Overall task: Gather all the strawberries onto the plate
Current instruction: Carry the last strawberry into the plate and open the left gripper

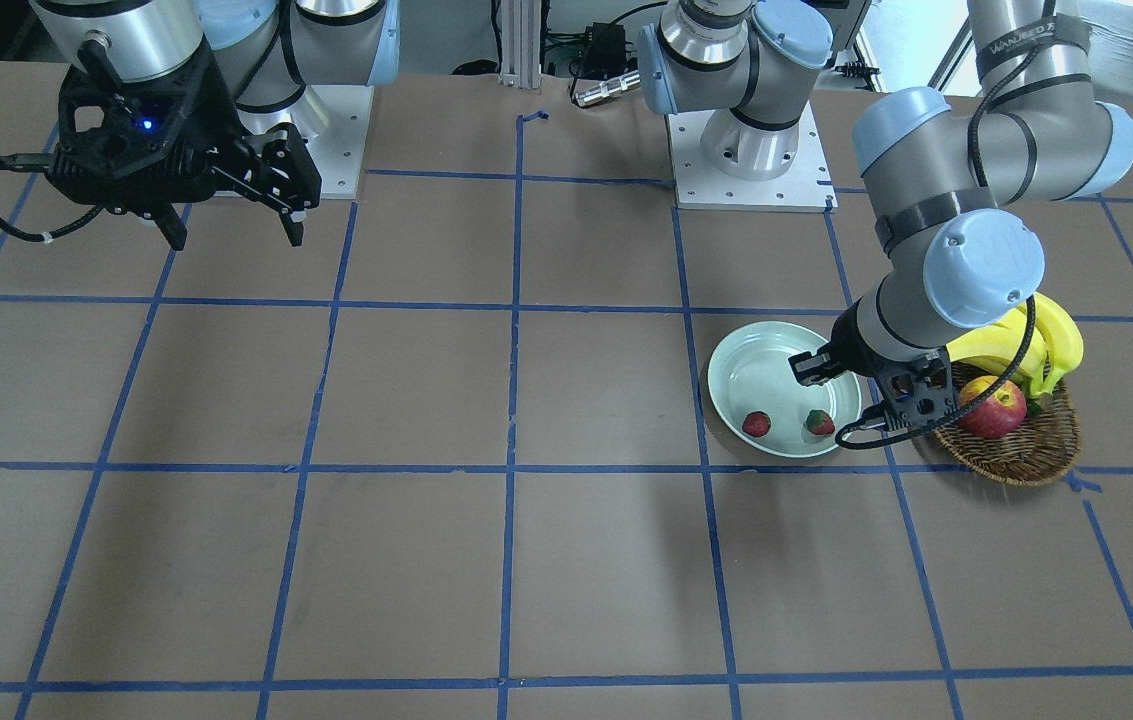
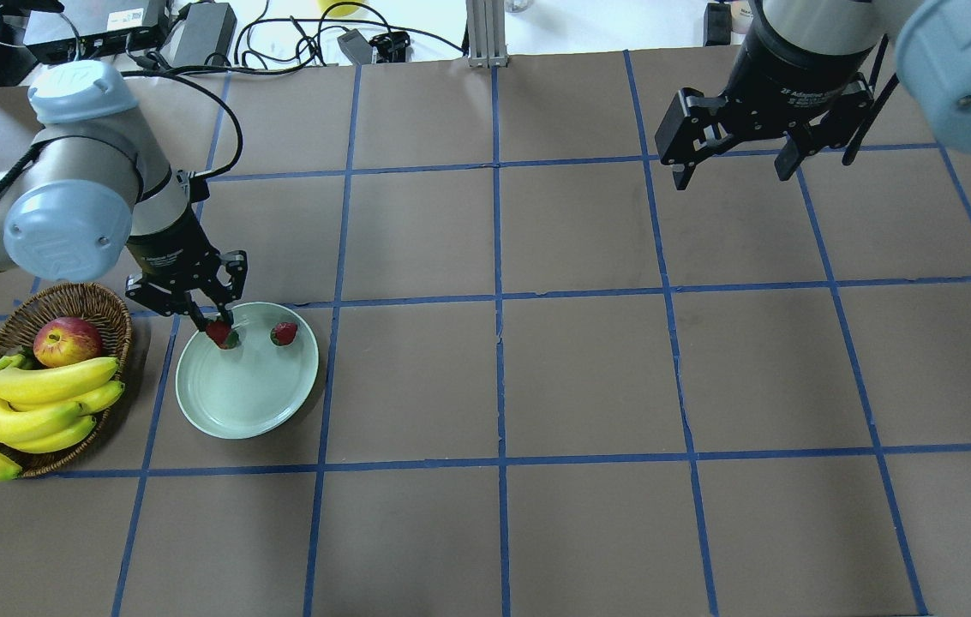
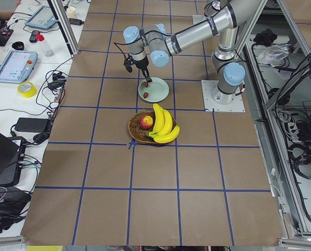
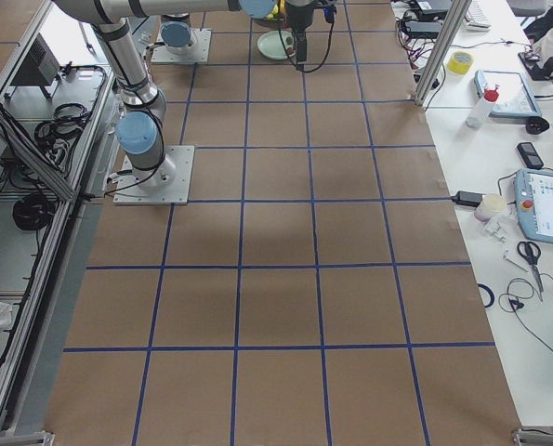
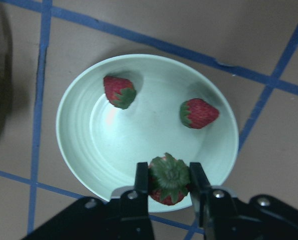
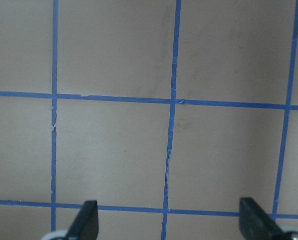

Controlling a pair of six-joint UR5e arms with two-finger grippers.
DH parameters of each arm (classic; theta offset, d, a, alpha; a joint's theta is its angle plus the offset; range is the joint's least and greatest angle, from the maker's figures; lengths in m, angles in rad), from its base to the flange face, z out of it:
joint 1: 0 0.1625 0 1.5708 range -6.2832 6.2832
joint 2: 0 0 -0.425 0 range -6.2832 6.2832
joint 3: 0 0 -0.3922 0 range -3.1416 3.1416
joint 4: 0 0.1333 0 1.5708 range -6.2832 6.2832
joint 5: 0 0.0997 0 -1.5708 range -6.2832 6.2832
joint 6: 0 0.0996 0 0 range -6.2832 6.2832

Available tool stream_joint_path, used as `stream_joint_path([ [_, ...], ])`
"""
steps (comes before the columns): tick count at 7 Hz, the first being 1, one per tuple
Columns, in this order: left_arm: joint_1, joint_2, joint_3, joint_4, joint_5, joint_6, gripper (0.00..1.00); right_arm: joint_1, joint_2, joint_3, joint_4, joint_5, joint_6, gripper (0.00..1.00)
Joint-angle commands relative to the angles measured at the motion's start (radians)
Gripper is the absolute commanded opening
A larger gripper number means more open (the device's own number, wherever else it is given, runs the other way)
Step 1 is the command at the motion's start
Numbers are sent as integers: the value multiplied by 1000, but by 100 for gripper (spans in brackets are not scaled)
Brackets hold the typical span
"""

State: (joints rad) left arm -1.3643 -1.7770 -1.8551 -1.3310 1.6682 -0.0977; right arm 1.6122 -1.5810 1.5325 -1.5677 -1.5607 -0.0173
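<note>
Black left fingers (image 5: 141, 177) pinch a leafy strawberry (image 5: 168, 176) over round plate (image 5: 83, 145).

Sitting on the robot's left half of the brown paper-covered table with blue tape lines (image 2: 588, 377): the round shallow pale mint-blue plate (image 2: 245, 407), with the brown oval wicker basket (image 2: 118, 319) lying near it on its left, not touching. Lying inside the plate, apart from each other, in the half away from the robot: two small red strawberries with green leafy tops (image 5: 119, 91) (image 5: 199, 113). Hanging over the plate's rim in the wrist view, pinched between the fingers of the black two-finger left gripper (image 5: 169, 170): the third strawberry (image 5: 169, 179). Resting in the basket: a red-yellow apple (image 2: 67, 340) on the far side and a bunch of yellow bananas (image 2: 39, 403) nearer the robot, poking out past the basket's left rim.
</note>
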Motion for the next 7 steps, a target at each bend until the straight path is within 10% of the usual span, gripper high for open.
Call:
stream_joint_path([
  [1, 27, -1, -26, 7, 15, 24, 10, 0, 1, 0, 0, 1, -1, 100],
  [3, 21, -2, -27, 7, -20, 16, 24, 0, 1, 0, 0, 1, -1, 100],
  [5, 21, -1, -24, 7, -38, 32, 86, -2, 1, 0, 0, 1, -3, 100],
  [7, 21, 7, -15, 9, -36, 35, 100, -2, 1, 0, 0, 1, -3, 100],
])
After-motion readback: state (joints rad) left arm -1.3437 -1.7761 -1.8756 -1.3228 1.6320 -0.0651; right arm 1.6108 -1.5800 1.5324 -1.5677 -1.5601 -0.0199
